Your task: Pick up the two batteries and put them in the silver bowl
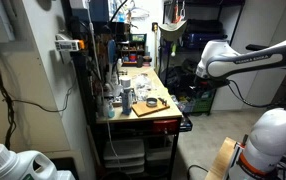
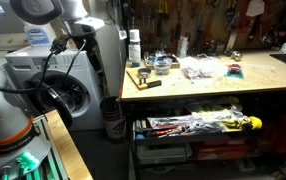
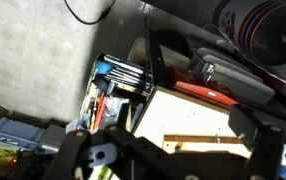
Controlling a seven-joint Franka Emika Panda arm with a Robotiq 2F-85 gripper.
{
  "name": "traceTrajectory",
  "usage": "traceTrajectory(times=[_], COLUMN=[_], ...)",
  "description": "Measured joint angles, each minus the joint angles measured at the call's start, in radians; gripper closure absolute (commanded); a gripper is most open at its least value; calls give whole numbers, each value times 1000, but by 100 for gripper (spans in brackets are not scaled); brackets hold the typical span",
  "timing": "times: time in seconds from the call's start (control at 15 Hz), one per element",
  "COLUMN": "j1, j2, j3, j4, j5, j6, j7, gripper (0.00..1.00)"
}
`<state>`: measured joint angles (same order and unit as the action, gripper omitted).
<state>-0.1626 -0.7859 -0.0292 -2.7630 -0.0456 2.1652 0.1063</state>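
- Closest in, in the wrist view, the gripper (image 3: 178,160) is hanging out past the end of the workbench (image 3: 198,128). Its jaws are spread wide with nothing between them, so it's looking released to us.
- Just under it we're looking into a tool tray (image 3: 113,85) on the lower shelf, stuffed with hand tools.
- We're not managing to pick out the batteries for sure. In an exterior view a couple of small dark bits (image 2: 143,75) are lying on the bench's near end, and we're guessing that's them.
- If so, we're expecting them to be stiff, smooth, dense for their size and keen to roll. We're thinking of pinching each one across the middle of the barrel, not by the ends.
- A bit further along, what's looking like the silver bowl (image 2: 161,65) is sitting just beside those bits. We're not able to tell what's in it.
- Behind that a white bottle (image 2: 134,45) is standing upright, and the far end of the bench is drowning in clutter we're not able to sort out.
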Motion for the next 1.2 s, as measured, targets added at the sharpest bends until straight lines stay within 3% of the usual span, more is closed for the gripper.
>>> traceTrajectory(times=[0.87, 1.2], j1=[0, -4], j2=[15, 79], j3=[1, -43], j4=[-32, 44], j5=[0, 56], j6=[-2, -25], j7=[0, 31], gripper=[0, 0])
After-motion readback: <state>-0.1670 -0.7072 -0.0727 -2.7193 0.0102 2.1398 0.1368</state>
